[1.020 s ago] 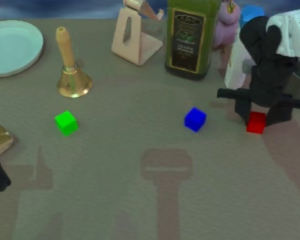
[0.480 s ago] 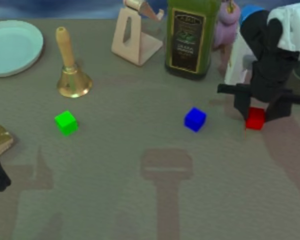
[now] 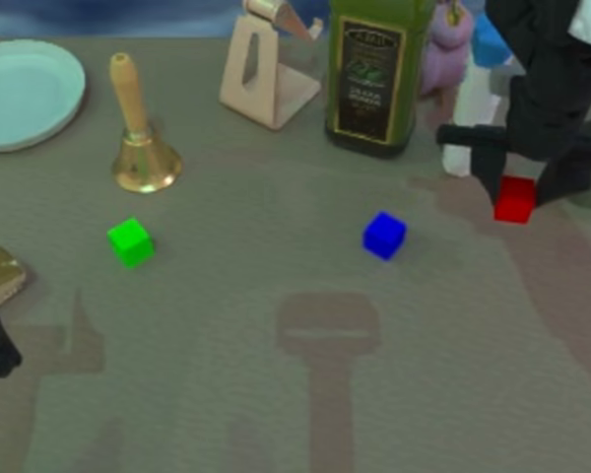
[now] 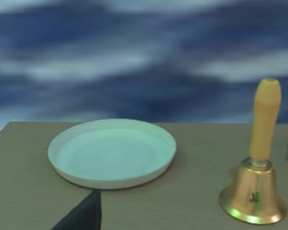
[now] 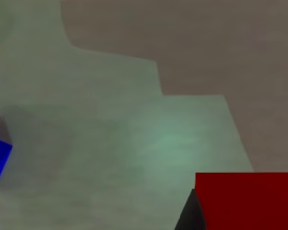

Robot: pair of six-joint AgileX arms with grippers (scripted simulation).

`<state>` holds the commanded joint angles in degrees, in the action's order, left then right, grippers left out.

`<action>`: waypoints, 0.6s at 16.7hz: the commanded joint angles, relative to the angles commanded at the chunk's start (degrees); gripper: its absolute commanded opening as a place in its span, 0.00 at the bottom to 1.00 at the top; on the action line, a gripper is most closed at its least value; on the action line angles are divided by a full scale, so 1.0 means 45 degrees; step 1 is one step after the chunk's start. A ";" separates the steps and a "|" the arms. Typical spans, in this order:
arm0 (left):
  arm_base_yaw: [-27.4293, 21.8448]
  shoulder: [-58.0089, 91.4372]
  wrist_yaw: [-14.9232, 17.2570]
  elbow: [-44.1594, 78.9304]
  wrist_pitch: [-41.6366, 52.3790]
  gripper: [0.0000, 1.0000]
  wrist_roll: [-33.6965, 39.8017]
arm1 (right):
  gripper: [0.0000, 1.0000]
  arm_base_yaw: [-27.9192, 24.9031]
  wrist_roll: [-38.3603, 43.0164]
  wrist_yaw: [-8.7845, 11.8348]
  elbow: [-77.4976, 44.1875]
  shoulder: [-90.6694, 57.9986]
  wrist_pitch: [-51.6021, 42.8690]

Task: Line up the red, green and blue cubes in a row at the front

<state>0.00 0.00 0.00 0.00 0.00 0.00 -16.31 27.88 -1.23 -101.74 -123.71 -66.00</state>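
Right gripper (image 3: 517, 187): it sits at the far right of the table, up in the air. Its two black fingers are closed on the small bright red cube (image 3: 514, 200), one on each side.
Red cube: it is held off the table. In the right wrist view the red cube (image 5: 247, 200) fills one corner, with a dark finger beside it.
Left arm: it is parked at the left edge of the table, low down. I cannot tell if its fingers are open or closed.
Small deep blue cube (image 3: 384, 236): it rests on the table, to the left of the red cube and a bit nearer the front.
Small bright green cube (image 3: 130, 241): it rests on the table far over on the left, near the brass bell with the wooden handle (image 3: 141, 138).
What matters next: the front of the table lies toward the bottom of the top view, away from the gripper. I think the red cube must travel that way and be set down.
Nearer arm: the right arm is closer to the blue cube, the left arm to the green one.
Pale round plate (image 3: 25, 94): nothing is on it.
Dark green bottle (image 3: 377, 69): it stands at the back. I cannot see inside.
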 joint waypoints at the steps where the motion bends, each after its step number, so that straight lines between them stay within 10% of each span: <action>1: 0.0000 0.0000 0.0000 0.0000 0.0000 1.00 0.0000 | 0.00 0.0000 0.0000 0.0000 0.0000 0.0000 0.0000; 6: 0.0000 0.0000 0.0000 0.0000 0.0000 1.00 0.0000 | 0.00 -0.0818 0.0807 -0.0026 -0.0467 -0.0288 -0.0234; 10: 0.0000 0.0000 0.0000 0.0000 0.0000 1.00 0.0000 | 0.00 -0.3784 0.2924 -0.0087 -0.1535 -0.0839 -0.0951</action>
<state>0.00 0.00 0.00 0.00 0.00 0.00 -33.34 41.03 -1.62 -108.65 -127.48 -70.28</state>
